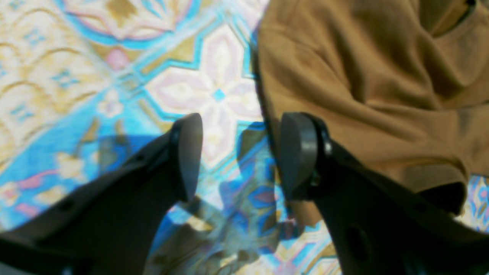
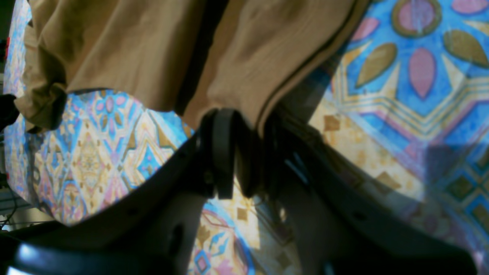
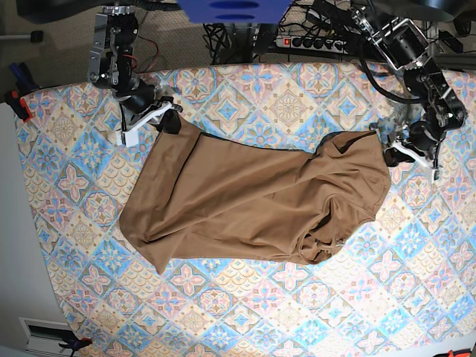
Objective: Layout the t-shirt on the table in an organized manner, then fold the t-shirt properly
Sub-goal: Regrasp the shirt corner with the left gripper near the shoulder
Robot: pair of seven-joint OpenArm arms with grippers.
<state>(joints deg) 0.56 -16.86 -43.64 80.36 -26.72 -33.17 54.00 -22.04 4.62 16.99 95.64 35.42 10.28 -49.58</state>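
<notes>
The tan-brown t-shirt (image 3: 253, 201) lies spread and wrinkled across the middle of the table (image 3: 223, 297), with its neck opening toward the lower right. My right gripper (image 3: 169, 117) is at the shirt's far left corner. In the right wrist view, this gripper (image 2: 244, 152) is part open around the t-shirt (image 2: 133, 49) hem, and the cloth lies slack between its jaws. My left gripper (image 3: 393, 152) is at the shirt's right edge. The left wrist view shows the left gripper (image 1: 242, 156) open above the table (image 1: 76, 76), with nothing between its jaws. One of its fingers (image 1: 300, 152) is over the t-shirt (image 1: 363, 76) edge.
A power strip (image 3: 312, 41) and cables lie behind the table's far edge. An orange clamp (image 3: 18, 104) grips the table's left edge. A blue object (image 3: 230, 9) stands at the top centre. The patterned cloth (image 2: 401, 95) lies beneath the right gripper.
</notes>
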